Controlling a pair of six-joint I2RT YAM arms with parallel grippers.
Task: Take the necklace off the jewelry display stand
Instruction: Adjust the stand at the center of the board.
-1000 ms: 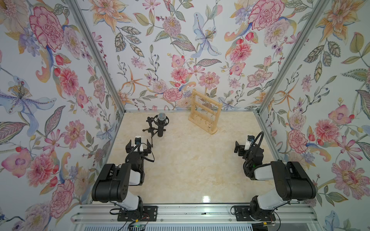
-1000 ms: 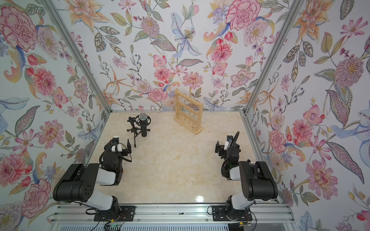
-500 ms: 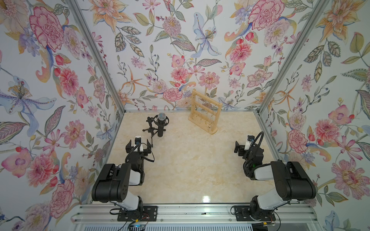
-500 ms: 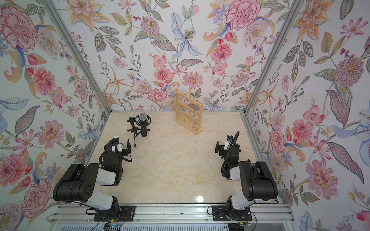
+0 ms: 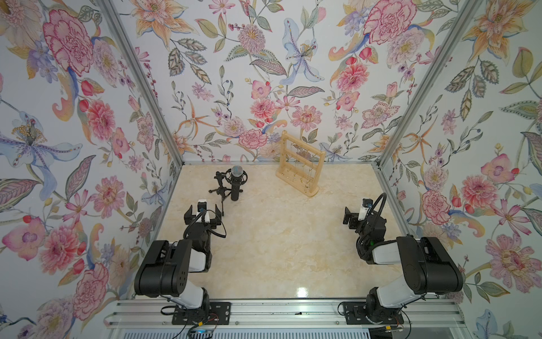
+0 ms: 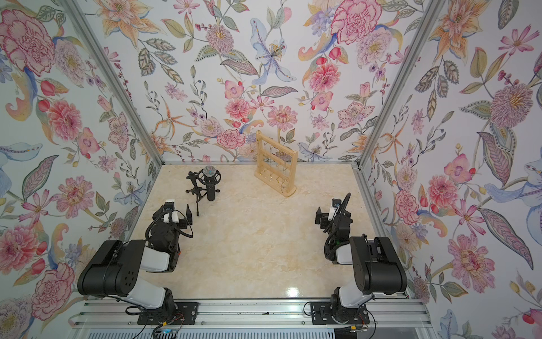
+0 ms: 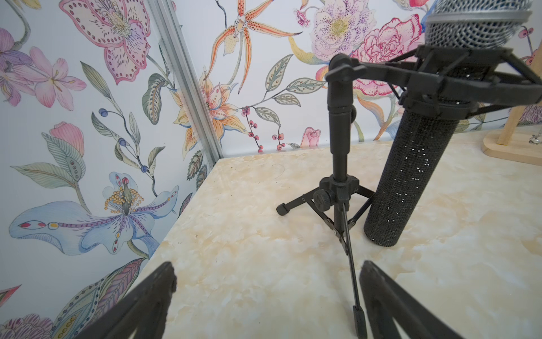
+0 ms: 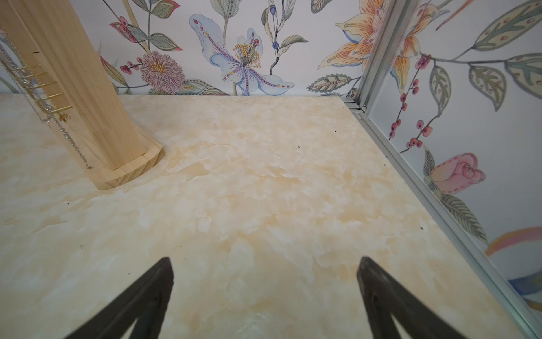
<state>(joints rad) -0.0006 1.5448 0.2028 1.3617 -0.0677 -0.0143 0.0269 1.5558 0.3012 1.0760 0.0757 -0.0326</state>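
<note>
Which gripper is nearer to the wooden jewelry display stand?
Right. The right gripper is just in front of the jewelry display stand, off its right end; the left gripper is farther, by the microphone tripod.

- Three walls close the space in: the back wall (image 5: 264, 73), left wall (image 5: 58, 146) and right wall (image 5: 484, 146), all papered white with large pink, orange and blue flowers and grey-green leaves.
- Silver metal corner posts (image 5: 142, 82) run up where the walls meet.
- The worktop (image 5: 278, 249) is glossy, marbled in cream and tan.
- A bright light reflection (image 5: 302, 291) sits near its front edge.
- A ribbed aluminium rail (image 5: 278, 311) borders the front.
</note>
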